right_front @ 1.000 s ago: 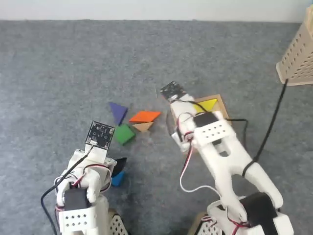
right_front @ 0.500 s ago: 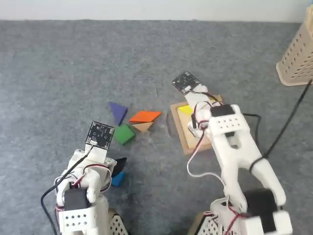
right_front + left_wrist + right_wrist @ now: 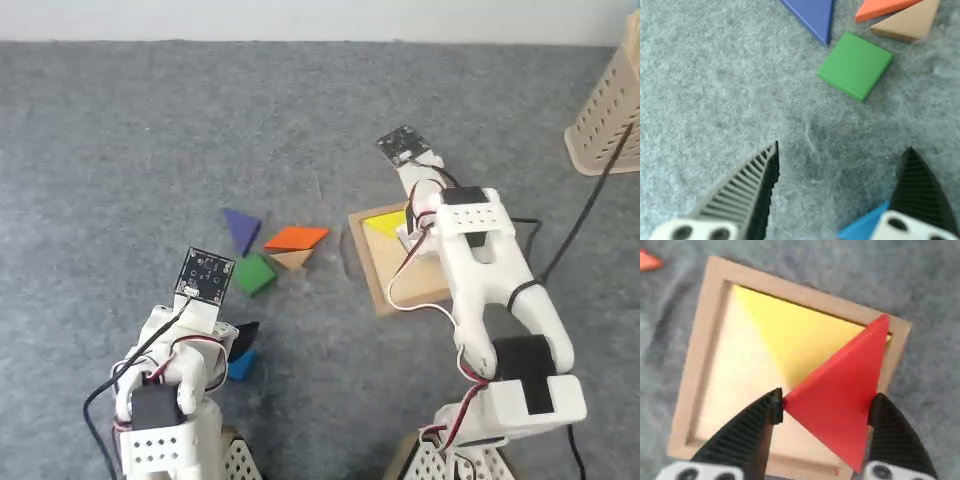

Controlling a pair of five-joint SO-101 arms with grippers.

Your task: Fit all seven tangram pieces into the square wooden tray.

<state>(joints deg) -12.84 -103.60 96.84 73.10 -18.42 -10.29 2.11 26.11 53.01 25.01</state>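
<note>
The square wooden tray (image 3: 375, 285) lies right of centre, with a yellow triangle (image 3: 385, 222) in its far corner. My right gripper (image 3: 825, 410) hangs above the tray (image 3: 695, 365), opening around a red triangle (image 3: 840, 400) that overlaps the yellow triangle (image 3: 795, 330). Loose on the carpet to the left are a purple triangle (image 3: 241, 228), an orange parallelogram (image 3: 296, 238), a wood-coloured triangle (image 3: 293, 259) and a green square (image 3: 255, 273). My left gripper (image 3: 840, 155) is open low over the carpet, just short of the green square (image 3: 855, 65), with a blue piece (image 3: 865, 230) by one finger.
A beige perforated object (image 3: 610, 110) stands at the far right edge, with a black cable (image 3: 570, 235) running from it toward the right arm's base. Grey carpet covers the whole surface, bare across the far side and the left.
The right arm has swung to the right and farther out over the tray, uncovering the tray's left part and the yellow triangle. The left arm has not moved.
</note>
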